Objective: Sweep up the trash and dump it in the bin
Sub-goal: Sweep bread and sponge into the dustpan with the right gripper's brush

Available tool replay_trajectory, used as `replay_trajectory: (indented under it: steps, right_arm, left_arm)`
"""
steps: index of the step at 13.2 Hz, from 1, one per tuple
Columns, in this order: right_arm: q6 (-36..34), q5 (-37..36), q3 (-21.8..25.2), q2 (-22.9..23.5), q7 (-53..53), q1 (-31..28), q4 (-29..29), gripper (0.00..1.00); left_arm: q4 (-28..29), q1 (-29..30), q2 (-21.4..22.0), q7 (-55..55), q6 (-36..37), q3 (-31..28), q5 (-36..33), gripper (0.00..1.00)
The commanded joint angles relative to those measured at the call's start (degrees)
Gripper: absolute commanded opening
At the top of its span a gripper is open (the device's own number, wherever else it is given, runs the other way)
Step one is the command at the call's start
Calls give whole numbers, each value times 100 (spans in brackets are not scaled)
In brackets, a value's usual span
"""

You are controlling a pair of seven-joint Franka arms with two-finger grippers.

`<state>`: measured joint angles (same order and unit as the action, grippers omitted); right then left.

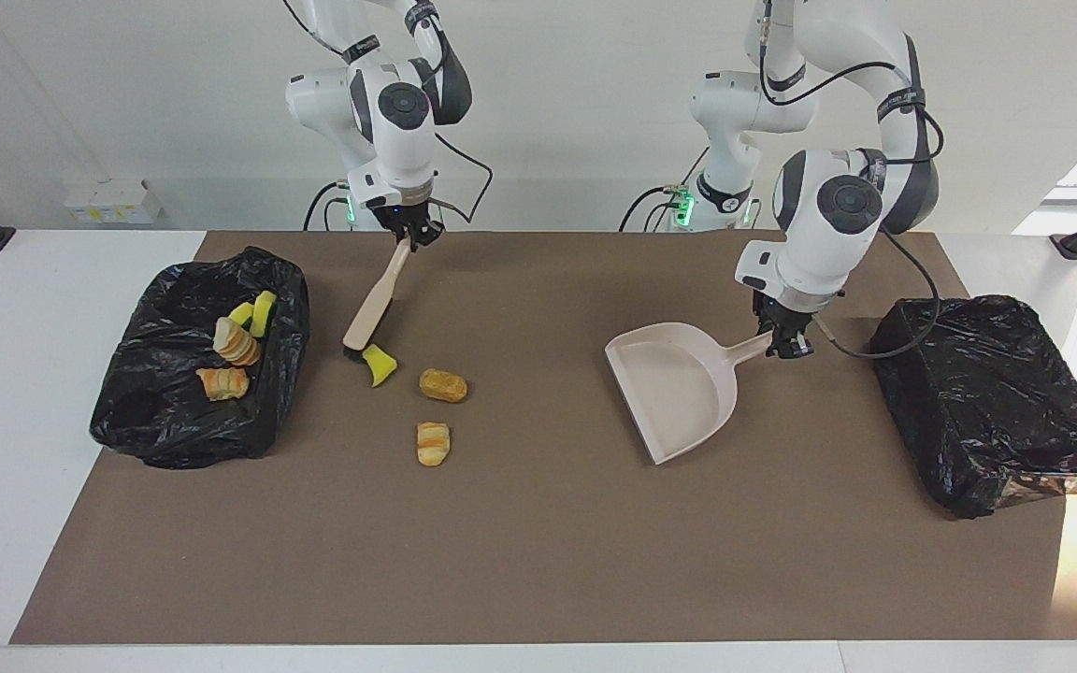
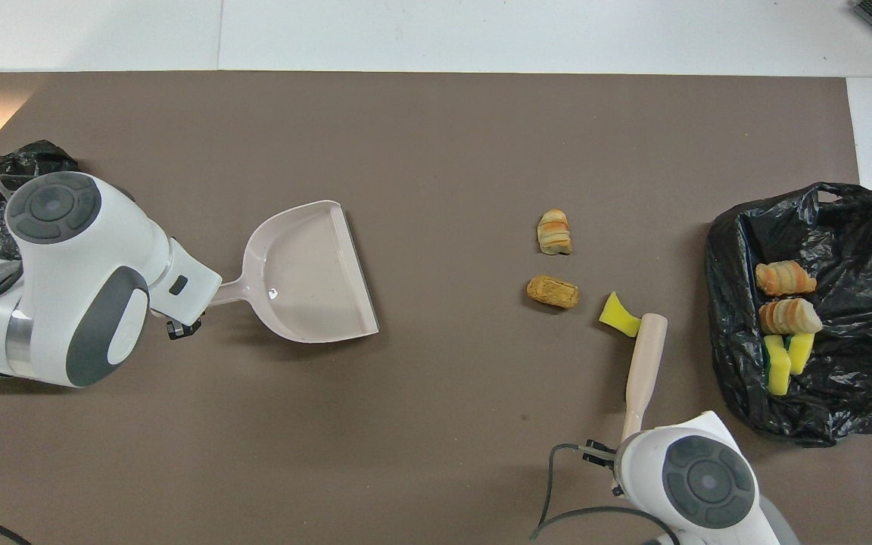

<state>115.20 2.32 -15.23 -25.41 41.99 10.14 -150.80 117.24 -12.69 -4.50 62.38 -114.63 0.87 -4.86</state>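
My right gripper [image 1: 410, 236] is shut on the handle of a beige brush [image 1: 375, 301], tilted, its bristle end down on the mat beside a yellow wedge [image 1: 378, 365]. The brush [image 2: 644, 363] and wedge [image 2: 619, 313] also show in the overhead view. A striped roll and a plain golden-brown piece lie just toward the left arm's end from the wedge. My left gripper [image 1: 786, 346] is shut on the handle of the beige dustpan [image 1: 679, 388], held low at mid-table with its open mouth toward the trash. The dustpan [image 2: 307, 272] is empty.
A bin lined with a black bag [image 1: 174, 439] stands at the right arm's end and holds several trash pieces: rolls [image 2: 784, 278] and yellow wedges [image 2: 784, 362]. A second black-bagged bin [image 1: 997, 411] stands at the left arm's end. A brown mat [image 1: 538, 561] covers the table.
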Motion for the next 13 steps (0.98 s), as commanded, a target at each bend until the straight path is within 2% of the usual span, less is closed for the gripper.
replay_trajectory:
  steps: [1, 3, 5, 8, 10, 13]
  right_arm:
    - [99, 155, -24, 1043, -253, -127, 1083, 0]
    - [212, 155, -33, 1790, -140, -75, 1683, 0]
    - [555, 295, -33, 2240, -200, -65, 1921, 0]
    - [337, 340, -59, 2671, -218, 127, 2684, 0]
    - [91, 392, -59, 2970, -201, 461, 3282, 0]
    - [-15, 480, -59, 3094, -218, 725, 3635, 0]
  left_arm:
    - [273, -198, 55, 29, -532, -26, -191, 0]
    - [282, -243, 2, -164, -814, -26, -191, 0]
    - [282, -252, -7, -314, -911, -26, -191, 0]
    - [203, -470, -401, -796, -1288, -35, -199, 0]
    - [203, -480, -411, -860, -1246, -26, -208, 0]
    - [212, -725, -367, -929, -956, -35, -217, 0]
